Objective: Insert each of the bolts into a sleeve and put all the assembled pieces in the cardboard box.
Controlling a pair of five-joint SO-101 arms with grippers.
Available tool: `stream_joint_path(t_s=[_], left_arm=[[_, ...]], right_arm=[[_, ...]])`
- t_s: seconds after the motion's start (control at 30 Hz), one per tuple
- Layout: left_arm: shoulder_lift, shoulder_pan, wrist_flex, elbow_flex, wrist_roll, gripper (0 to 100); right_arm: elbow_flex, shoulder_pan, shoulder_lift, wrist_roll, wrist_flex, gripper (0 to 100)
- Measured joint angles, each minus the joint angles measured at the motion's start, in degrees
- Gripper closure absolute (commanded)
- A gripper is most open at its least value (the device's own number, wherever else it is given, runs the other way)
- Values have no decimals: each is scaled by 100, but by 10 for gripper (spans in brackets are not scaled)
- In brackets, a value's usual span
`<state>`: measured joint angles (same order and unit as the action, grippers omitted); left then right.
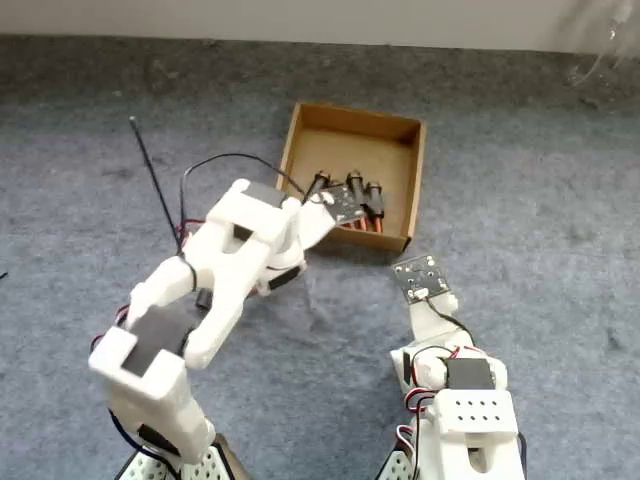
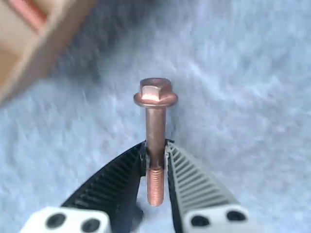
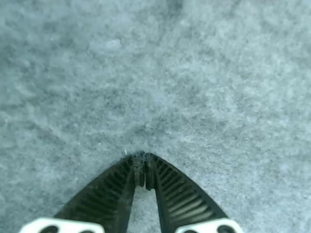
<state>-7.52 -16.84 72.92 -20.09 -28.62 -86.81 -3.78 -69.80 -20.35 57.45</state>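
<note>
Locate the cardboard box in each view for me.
High view: cardboard box at upper centre.
Left wrist view: its corner, beyond the held bolt.
Right wrist view: right gripper, jaws shut, over carpet.
Shared landmark: the grey carpet.

Soft, even light lies over the cardboard box (image 1: 352,115); a faint shadow sits on the carpet (image 1: 530,200) just beside its near wall. The bolt (image 2: 155,128) glints at its head.
</note>
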Motion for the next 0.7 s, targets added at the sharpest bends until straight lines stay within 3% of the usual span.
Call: stream_joint_path(t_s=[0.3, 0.47, 0.6, 0.7], left_arm=[[1565, 457, 18, -1099, 2576, 996], [1574, 431, 0, -1099, 2901, 984], [1574, 475, 0, -1099, 2927, 857], [1574, 440, 0, -1099, 2945, 833]], right_arm=[[0, 0, 0, 0, 0, 991], [0, 0, 0, 0, 0, 991], [0, 0, 0, 0, 0, 991], [0, 0, 0, 0, 0, 991]])
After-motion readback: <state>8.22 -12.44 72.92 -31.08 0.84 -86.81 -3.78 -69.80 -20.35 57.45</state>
